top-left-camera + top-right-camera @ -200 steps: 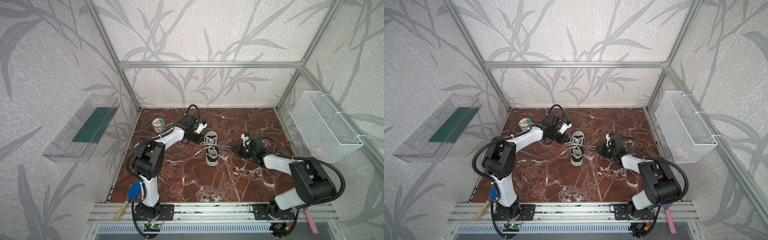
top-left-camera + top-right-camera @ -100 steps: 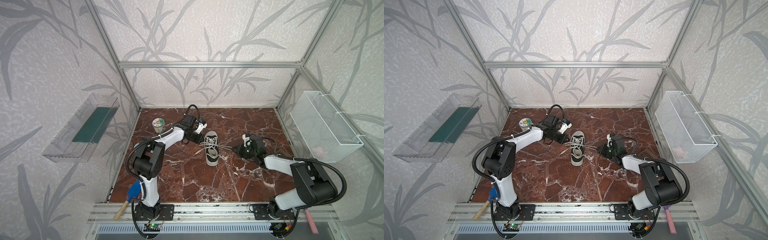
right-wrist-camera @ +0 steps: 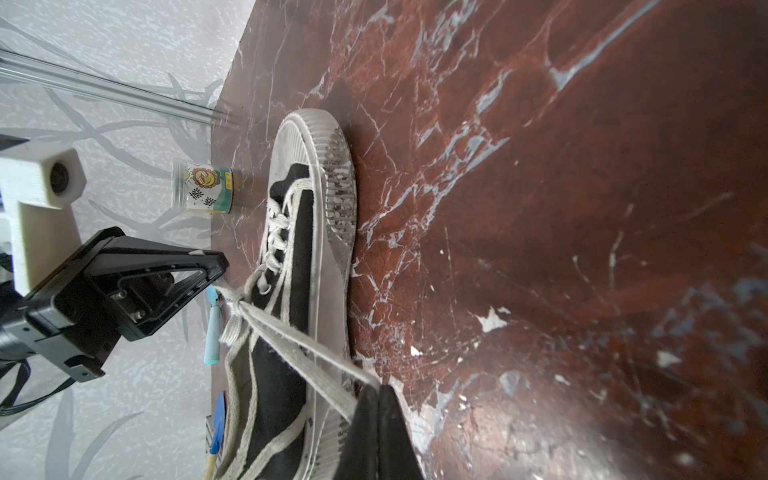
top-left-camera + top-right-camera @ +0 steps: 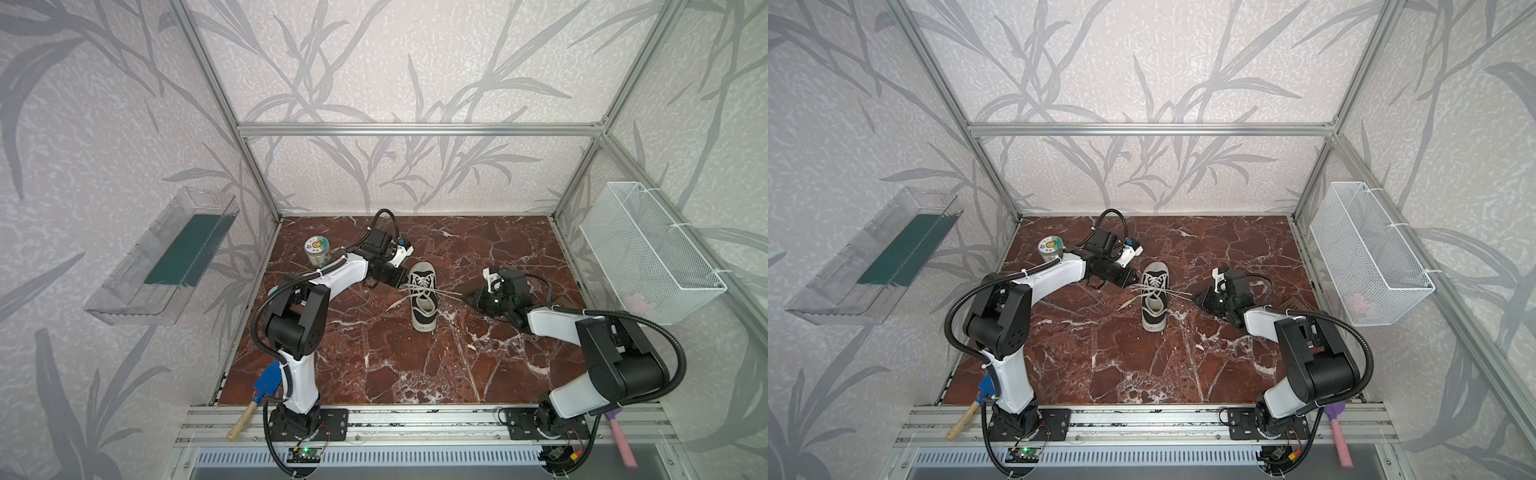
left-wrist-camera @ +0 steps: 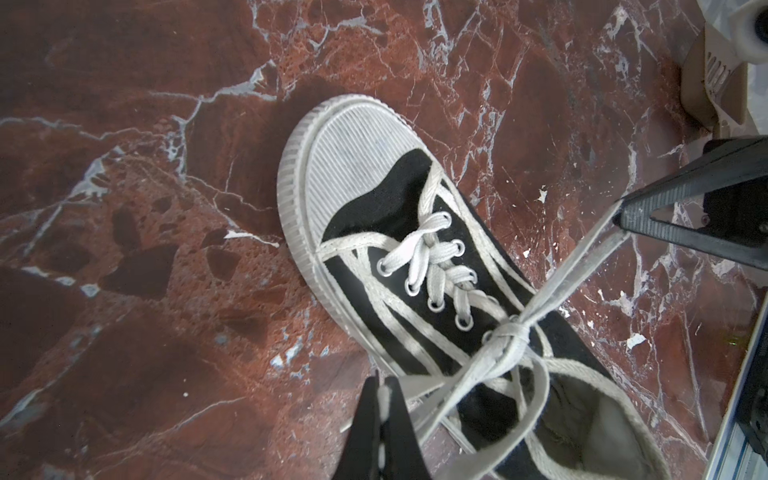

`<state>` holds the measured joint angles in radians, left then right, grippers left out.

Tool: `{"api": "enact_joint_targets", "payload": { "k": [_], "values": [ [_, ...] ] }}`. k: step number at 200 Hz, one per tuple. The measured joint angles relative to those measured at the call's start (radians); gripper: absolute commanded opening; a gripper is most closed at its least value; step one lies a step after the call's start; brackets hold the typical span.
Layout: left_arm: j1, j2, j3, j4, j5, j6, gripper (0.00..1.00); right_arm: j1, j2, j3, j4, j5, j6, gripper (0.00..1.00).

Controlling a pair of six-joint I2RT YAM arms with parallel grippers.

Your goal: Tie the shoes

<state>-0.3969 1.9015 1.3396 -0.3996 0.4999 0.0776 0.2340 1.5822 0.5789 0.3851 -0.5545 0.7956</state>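
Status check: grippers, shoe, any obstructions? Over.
Left gripper shut on laces, right gripper too, laces taut both sides. Sneaker upright, knot cinched. Can stands apart, nothing blocking.

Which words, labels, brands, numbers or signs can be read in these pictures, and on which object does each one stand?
Nothing can be read with certainty.
jar label: a smiling sunflower drawing with dark characters under it, too blurred to read.
jar lid, in a top view: a round print, too small to read.
sneaker and laces: no brand, word or number shows.
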Motion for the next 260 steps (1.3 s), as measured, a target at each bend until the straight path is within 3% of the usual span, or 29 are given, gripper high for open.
{"api": "enact_joint_targets", "payload": {
  "k": [12, 21, 30, 52, 111, 160, 198, 232, 260],
  "values": [
    [0.003, 0.000, 0.000, -0.004, -0.009, -0.008, 0.57, -0.008, 0.027, 0.009, 0.008, -0.011, 0.003, 0.48],
    [0.008, 0.000, 0.000, -0.005, -0.012, -0.007, 0.82, -0.012, 0.034, 0.010, 0.009, -0.015, 0.002, 0.56],
    [0.011, -0.003, -0.002, 0.000, -0.016, -0.013, 0.88, -0.014, 0.034, 0.010, 0.005, -0.016, 0.001, 0.60],
    [0.018, -0.048, -0.043, 0.025, -0.032, -0.028, 0.90, -0.019, 0.019, 0.014, -0.016, -0.007, -0.010, 0.65],
    [0.032, -0.159, -0.108, 0.058, -0.053, -0.018, 0.88, -0.040, -0.083, 0.033, -0.143, 0.026, -0.112, 0.66],
    [0.030, -0.212, -0.240, 0.037, -0.063, 0.099, 0.85, -0.040, -0.153, 0.134, -0.324, 0.081, -0.292, 0.66],
    [0.018, -0.214, -0.253, -0.016, -0.100, 0.192, 0.82, -0.040, -0.166, 0.197, -0.447, 0.120, -0.412, 0.67],
    [0.003, -0.191, -0.240, -0.071, -0.145, 0.245, 0.78, -0.058, -0.189, 0.246, -0.575, 0.238, -0.486, 0.68],
    [-0.008, -0.167, -0.233, -0.095, -0.167, 0.268, 0.78, -0.095, -0.265, 0.251, -0.663, 0.472, -0.516, 0.69]
  ]
}}
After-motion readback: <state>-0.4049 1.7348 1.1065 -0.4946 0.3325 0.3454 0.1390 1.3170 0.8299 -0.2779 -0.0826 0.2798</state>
